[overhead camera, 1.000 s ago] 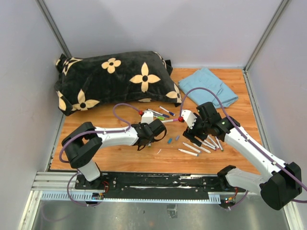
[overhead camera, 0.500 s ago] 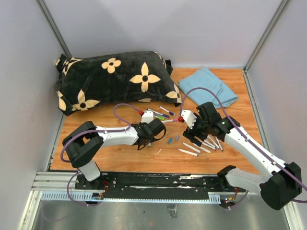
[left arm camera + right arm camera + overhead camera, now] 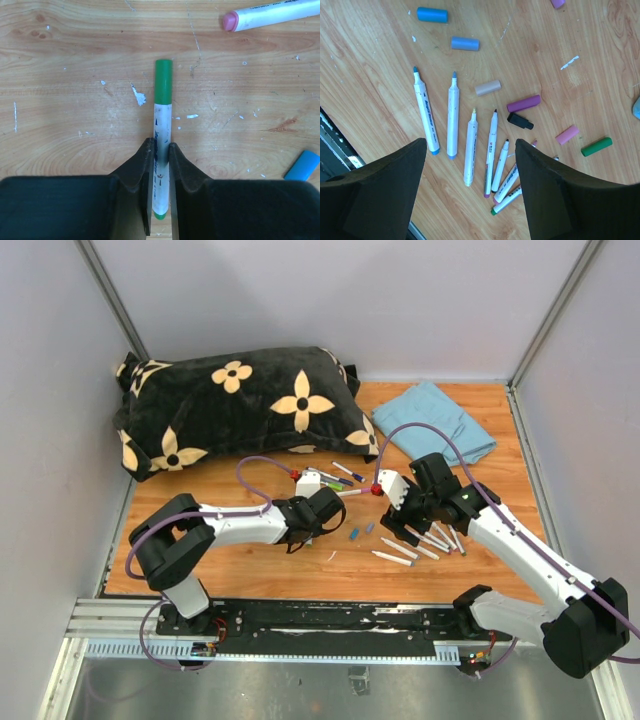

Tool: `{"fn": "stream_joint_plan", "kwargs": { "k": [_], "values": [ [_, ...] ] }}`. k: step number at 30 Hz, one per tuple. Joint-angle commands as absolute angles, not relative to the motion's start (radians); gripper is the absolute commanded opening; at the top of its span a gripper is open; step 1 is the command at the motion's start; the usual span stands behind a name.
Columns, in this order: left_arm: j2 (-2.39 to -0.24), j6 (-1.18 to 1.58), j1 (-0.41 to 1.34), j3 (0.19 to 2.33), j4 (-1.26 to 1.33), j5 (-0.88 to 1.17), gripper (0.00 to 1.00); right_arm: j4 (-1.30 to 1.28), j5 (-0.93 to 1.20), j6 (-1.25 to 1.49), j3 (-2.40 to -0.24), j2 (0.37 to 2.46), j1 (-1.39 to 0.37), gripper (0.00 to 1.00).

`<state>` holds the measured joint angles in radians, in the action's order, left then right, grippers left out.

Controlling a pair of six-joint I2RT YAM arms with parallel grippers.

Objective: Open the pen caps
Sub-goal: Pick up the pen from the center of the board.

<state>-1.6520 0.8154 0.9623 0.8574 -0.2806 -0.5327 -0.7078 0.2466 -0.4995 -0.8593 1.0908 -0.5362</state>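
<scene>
"Which caps are off?"

"From the right wrist, seven lie loose on their sides. There's a blue cap (image 3: 432, 14), with a lighter blue cap (image 3: 465, 43) near it. Then a beige cap (image 3: 487, 87), and a purple cap (image 3: 523, 103) with a black cap (image 3: 520, 120) just beside it. A pink cap (image 3: 567, 135) and a loose green cap (image 3: 596, 146) lie close together."

"Any on a pen?"

"One, in the left wrist view: a fitted green cap (image 3: 163, 80), seated on its white pen (image 3: 162, 131) and pointing away from the camera."
</scene>
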Motion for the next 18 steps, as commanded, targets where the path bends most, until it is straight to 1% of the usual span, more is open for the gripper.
{"fn": "stream_joint_plan", "kwargs": {
  "k": [1,7,18],
  "values": [
    [-1.656,0.8,0.956,0.824,-0.286,-0.488,0.07,-0.726,0.29,-0.507,-0.859,1.093,-0.543,0.73],
    [-1.621,0.796,0.956,0.805,-0.268,-0.482,0.01,-0.727,0.329,-0.503,-0.863,1.085,-0.545,0.73],
    [-1.529,0.797,0.953,0.741,-0.204,-0.46,0.0,-0.727,0.426,-0.491,-0.884,1.087,-0.555,0.73]
  ]
}}
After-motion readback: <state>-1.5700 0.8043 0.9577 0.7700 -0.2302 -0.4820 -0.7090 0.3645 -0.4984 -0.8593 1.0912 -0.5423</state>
